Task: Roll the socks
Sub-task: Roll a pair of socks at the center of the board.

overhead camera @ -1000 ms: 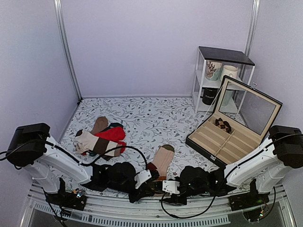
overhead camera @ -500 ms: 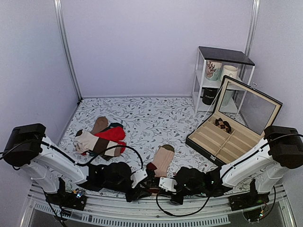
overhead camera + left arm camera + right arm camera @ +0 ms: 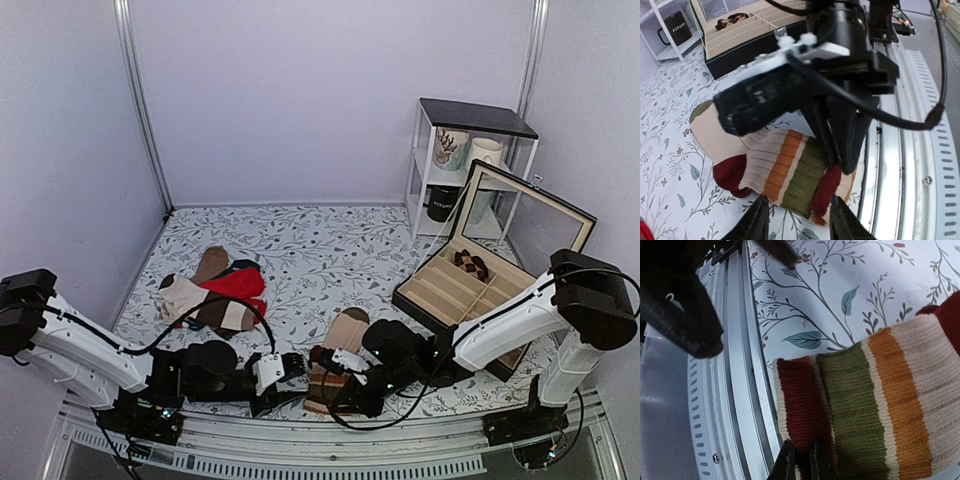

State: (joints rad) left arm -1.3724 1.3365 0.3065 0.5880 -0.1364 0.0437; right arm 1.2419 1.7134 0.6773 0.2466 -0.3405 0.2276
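Still left of the black open-lidded compartment box [image 3: 425,315], my right pincer [image 3: 800,456] now clamps the rust-red cuff [image 3: 797,410] of the tan-beige striped knit socks [image 3: 338,360] lying left of that box, my backed-off left pincer [image 3: 799,220] open, apparently ceding the cuff for rolling.

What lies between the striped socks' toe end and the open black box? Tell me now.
Only bare floral table cover lies between the socks and the black box; the left wrist view shows it plainly, the top view too.

A robotics lab booth — bare lilac walls [image 3: 320,100], aluminium frame [image 3: 140,110] (floral-covered table [image 3: 330,250]).
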